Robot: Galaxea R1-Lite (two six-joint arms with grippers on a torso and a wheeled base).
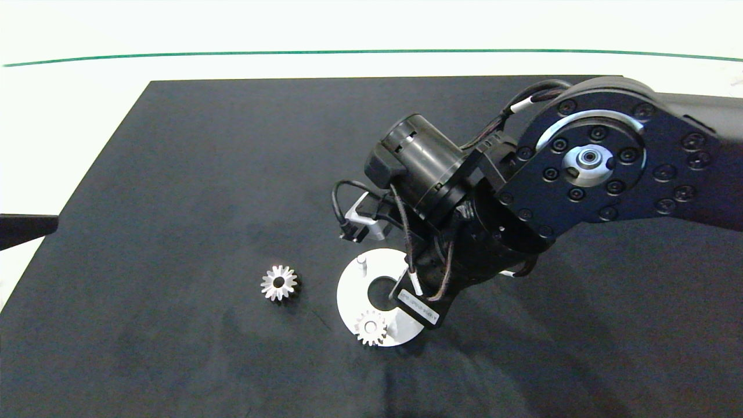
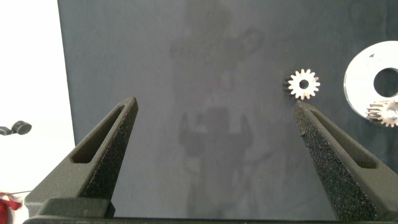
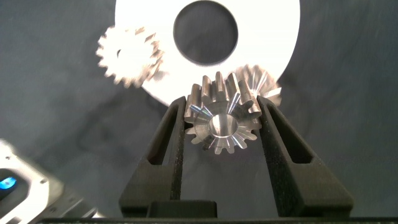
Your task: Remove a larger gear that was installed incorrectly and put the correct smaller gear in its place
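- Right gripper (image 3: 222, 115), arm bent steeply down over the white disc (image 3: 273, 37), clamps a silver bevel gear (image 3: 222, 121).
- Left gripper (image 2: 214, 118) spread wide, a loose gear (image 2: 303, 83) lying just beyond its fingertip.

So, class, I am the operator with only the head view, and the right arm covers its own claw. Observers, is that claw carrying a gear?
Observer: Yes, the right claw is shut on a silver gear, its bore facing the wrist camera.
Operator: Anything hidden behind it?
Observer: Another gear sits at the edge of the white disc, just behind the held one.
Operator: And the left claw?
Observer: The left claw is open above the black mat, holding nothing.
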